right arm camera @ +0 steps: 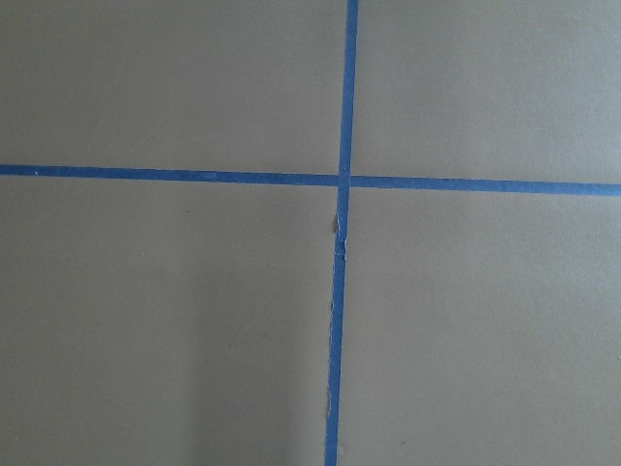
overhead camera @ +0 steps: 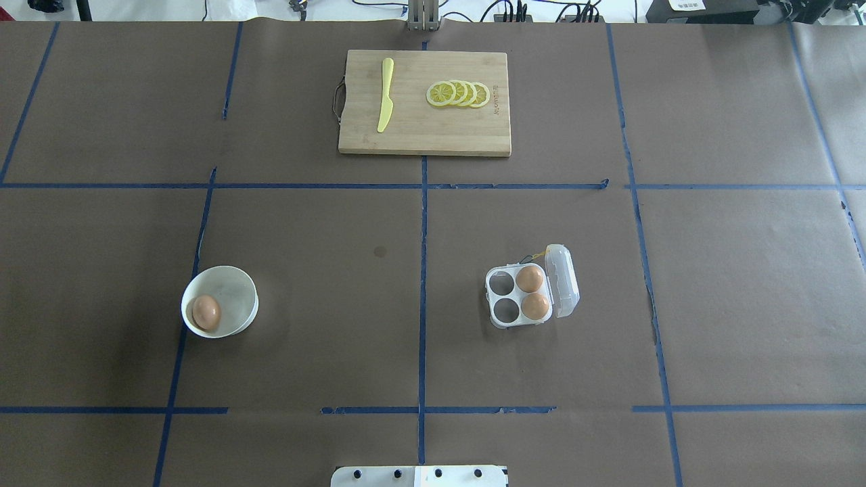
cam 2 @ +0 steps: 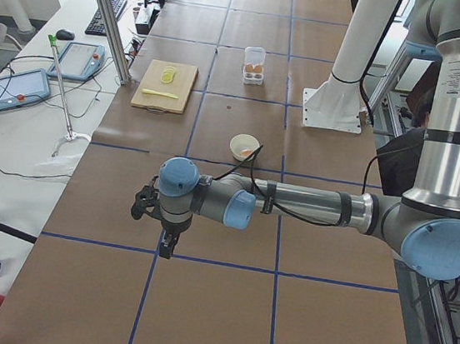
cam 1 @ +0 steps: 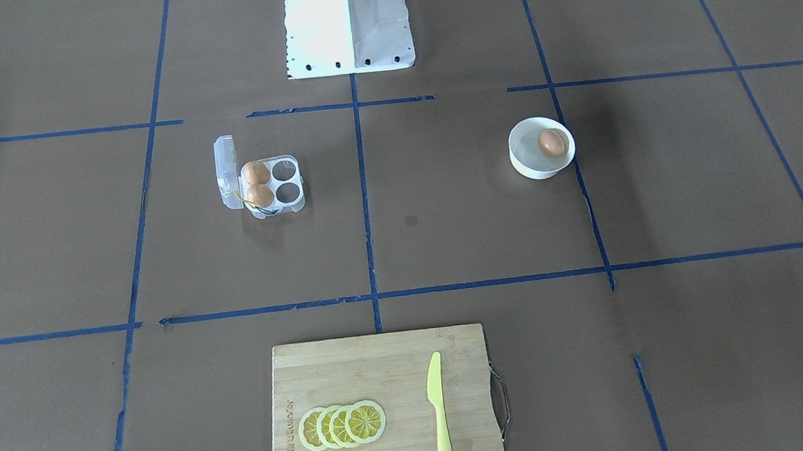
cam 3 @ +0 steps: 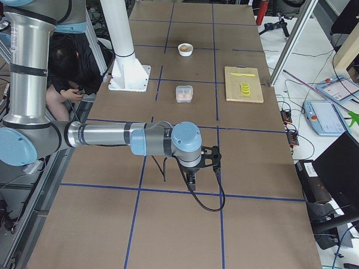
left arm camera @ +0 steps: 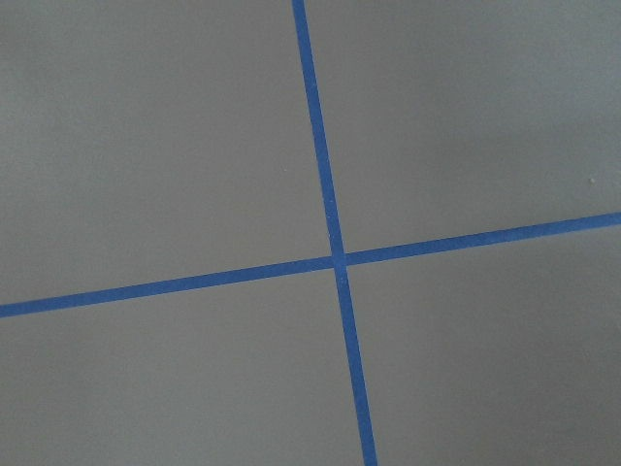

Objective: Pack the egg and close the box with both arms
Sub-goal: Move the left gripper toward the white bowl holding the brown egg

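The egg lies in a round white bowl; the overhead view shows the egg in the bowl at the table's left. The box stands open with its lid raised; two other brown eggs fill two cups and two cups are empty. The overhead view shows the box right of centre. My left gripper shows only in the exterior left view, over bare table far from the bowl. My right gripper shows only in the exterior right view, far from the box. I cannot tell whether either is open or shut.
A wooden cutting board lies at the table's far middle with a yellow knife and lemon slices. The white pedestal base stands at the robot's edge. Blue tape lines grid the brown table. Both wrist views show only tape crossings.
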`<act>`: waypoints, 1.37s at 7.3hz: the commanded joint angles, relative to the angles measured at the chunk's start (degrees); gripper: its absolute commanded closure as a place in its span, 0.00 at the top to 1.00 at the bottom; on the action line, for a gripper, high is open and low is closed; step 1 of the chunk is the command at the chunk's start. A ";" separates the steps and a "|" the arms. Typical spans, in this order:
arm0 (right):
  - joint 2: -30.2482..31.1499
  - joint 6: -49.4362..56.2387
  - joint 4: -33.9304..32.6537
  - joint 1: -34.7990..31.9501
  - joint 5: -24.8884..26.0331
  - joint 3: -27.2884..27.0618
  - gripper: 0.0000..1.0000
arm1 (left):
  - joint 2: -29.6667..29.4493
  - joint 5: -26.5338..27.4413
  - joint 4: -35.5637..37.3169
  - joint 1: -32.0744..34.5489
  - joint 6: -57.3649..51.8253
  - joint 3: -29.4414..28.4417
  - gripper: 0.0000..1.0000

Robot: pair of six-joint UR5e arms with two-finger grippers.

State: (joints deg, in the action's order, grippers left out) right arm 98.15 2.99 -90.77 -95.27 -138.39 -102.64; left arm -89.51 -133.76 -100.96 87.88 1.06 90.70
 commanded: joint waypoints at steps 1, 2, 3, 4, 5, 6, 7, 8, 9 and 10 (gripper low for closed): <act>0.11 0.00 0.16 0.00 -0.21 -0.01 1.00 | -0.14 -0.18 -0.29 0.01 0.08 0.18 1.00; 0.03 -0.09 0.16 0.00 -0.21 0.16 1.00 | -0.92 -0.18 -0.29 -0.17 0.34 0.96 1.00; 0.03 -0.09 0.25 0.00 -0.30 0.08 1.00 | -3.89 -0.36 -0.38 -0.34 0.69 2.71 1.00; 0.03 -0.09 0.25 0.00 -0.39 -0.10 1.00 | -6.35 -0.36 -1.68 -0.95 0.44 2.82 1.00; 0.03 -0.09 0.16 0.00 -0.39 -0.10 1.00 | -7.25 -2.10 -5.87 -4.70 1.74 3.34 1.00; -0.15 0.00 0.16 0.00 -0.39 -0.01 1.00 | -8.39 -6.73 -9.22 -7.61 4.71 3.43 1.00; -0.15 0.00 0.16 0.00 -0.48 -0.10 1.00 | -10.14 -11.39 -9.43 -9.03 9.61 3.95 1.00; -0.24 0.00 -0.01 0.00 -0.39 0.07 1.00 | -11.20 -12.13 -10.65 -11.66 21.67 5.61 1.00; -0.15 0.00 -0.10 0.00 -0.30 0.42 1.00 | -10.86 -7.00 -11.79 -17.43 30.66 11.29 1.00; -0.24 0.26 -0.02 0.17 0.48 0.43 1.00 | -10.34 -0.08 -11.71 -22.44 39.19 15.95 1.00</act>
State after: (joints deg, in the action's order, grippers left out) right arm 97.96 3.05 -90.80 -95.22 -138.53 -102.35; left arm -100.11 -140.31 -112.13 71.49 29.27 101.09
